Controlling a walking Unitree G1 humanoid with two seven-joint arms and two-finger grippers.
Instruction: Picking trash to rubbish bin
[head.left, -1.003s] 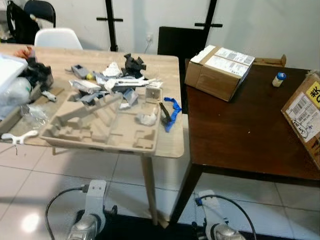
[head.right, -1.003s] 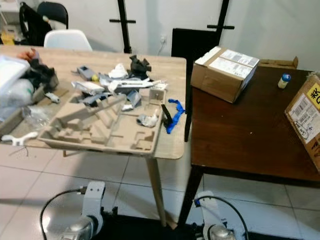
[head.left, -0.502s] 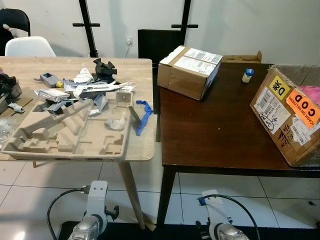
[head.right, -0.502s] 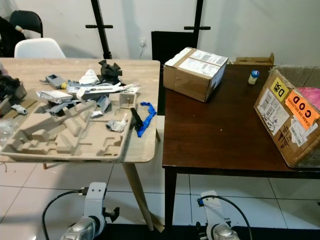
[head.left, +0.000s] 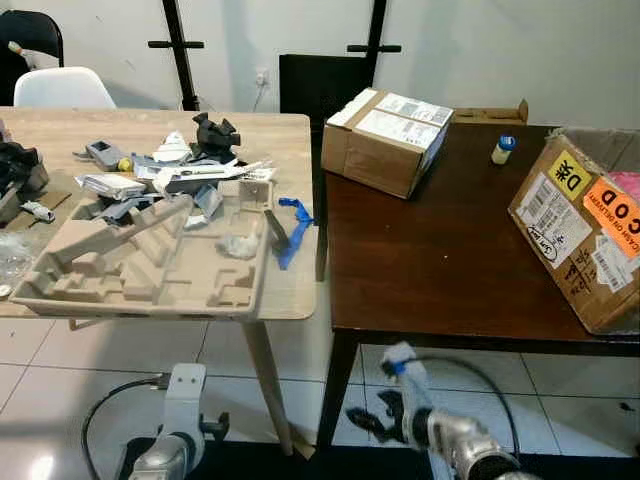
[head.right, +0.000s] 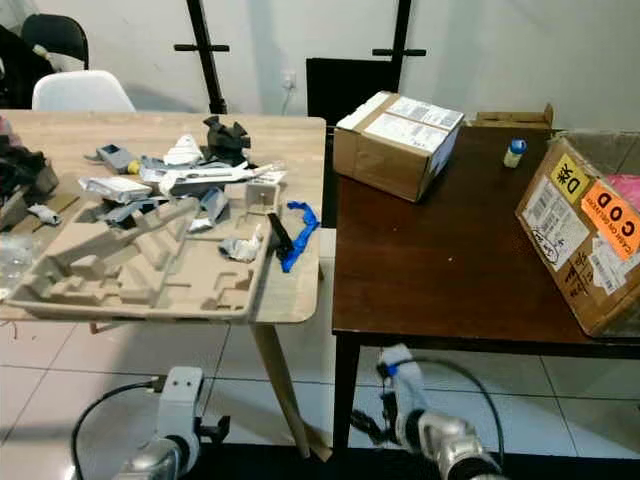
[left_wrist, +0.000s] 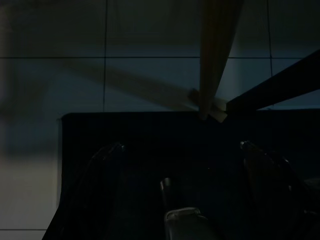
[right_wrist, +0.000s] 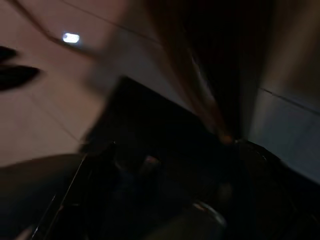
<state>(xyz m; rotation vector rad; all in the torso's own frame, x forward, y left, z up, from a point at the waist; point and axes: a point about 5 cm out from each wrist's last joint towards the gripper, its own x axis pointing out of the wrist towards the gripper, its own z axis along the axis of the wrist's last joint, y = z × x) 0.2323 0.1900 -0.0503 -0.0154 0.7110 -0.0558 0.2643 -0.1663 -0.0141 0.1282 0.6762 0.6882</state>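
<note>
Trash litters the light wooden table (head.left: 290, 300): a moulded pulp tray (head.left: 140, 262), a blue strip (head.left: 293, 226), a black plastic piece (head.left: 213, 135), and crumpled wrappers (head.left: 170, 178). On the dark table's right end lies an open cardboard box (head.left: 585, 235) with orange labels. My right arm (head.left: 455, 447) is blurred, low in front of the dark table. In its dark wrist view the right gripper (right_wrist: 175, 155) is open over the floor. The left arm (head.left: 180, 435) hangs low, and the left gripper (left_wrist: 180, 150) is open and empty above the floor, by a table leg (left_wrist: 215, 55).
A sealed carton (head.left: 385, 140) and a small bottle (head.left: 502, 149) sit on the dark table (head.left: 440, 270). A white chair (head.left: 62, 88) and black stands (head.left: 182, 50) are behind the tables. Tiled floor (head.left: 90, 350) lies below.
The camera swung right, bringing the labelled box into view, then settled. My right arm has lifted and moved, now blurred. The left arm hangs as before.
</note>
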